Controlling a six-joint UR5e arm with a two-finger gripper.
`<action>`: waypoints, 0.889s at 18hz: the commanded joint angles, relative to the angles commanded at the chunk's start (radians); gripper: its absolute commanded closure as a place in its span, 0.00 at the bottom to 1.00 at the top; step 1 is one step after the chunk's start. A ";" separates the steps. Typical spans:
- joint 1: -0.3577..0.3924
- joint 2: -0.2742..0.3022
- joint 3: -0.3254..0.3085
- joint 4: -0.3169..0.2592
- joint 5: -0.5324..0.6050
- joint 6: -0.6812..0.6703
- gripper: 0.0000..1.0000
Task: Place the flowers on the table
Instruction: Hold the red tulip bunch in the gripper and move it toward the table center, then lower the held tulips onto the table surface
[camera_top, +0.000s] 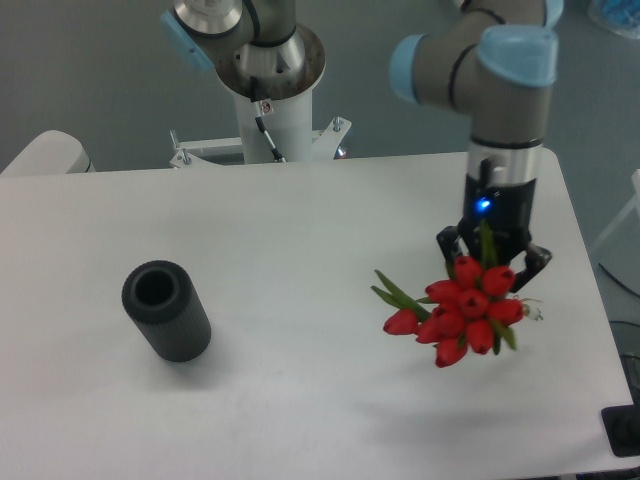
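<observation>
Gripper (492, 262) fingers apparently clamped round the flowers (462, 310), above table (300, 250).

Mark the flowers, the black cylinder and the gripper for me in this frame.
flowers (468, 308): fixed camera view, on the red blooms in the middle of the bunch.
black cylinder (178, 322): fixed camera view, on its ribbed side.
gripper (493, 262): fixed camera view, midway between the fingers.

You see the claw (493, 262) pointing down over the white worktop (300, 230), its fingers closed around the flowers (463, 310), whose red heads bunch just below it. Well off to its left, a black ribbed cylinder (166, 310) lies on the worktop.
</observation>
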 joint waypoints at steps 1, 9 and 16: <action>-0.018 0.002 -0.018 0.000 0.041 0.003 0.83; -0.189 -0.012 -0.123 -0.003 0.436 0.005 0.83; -0.243 -0.035 -0.196 -0.008 0.496 -0.070 0.83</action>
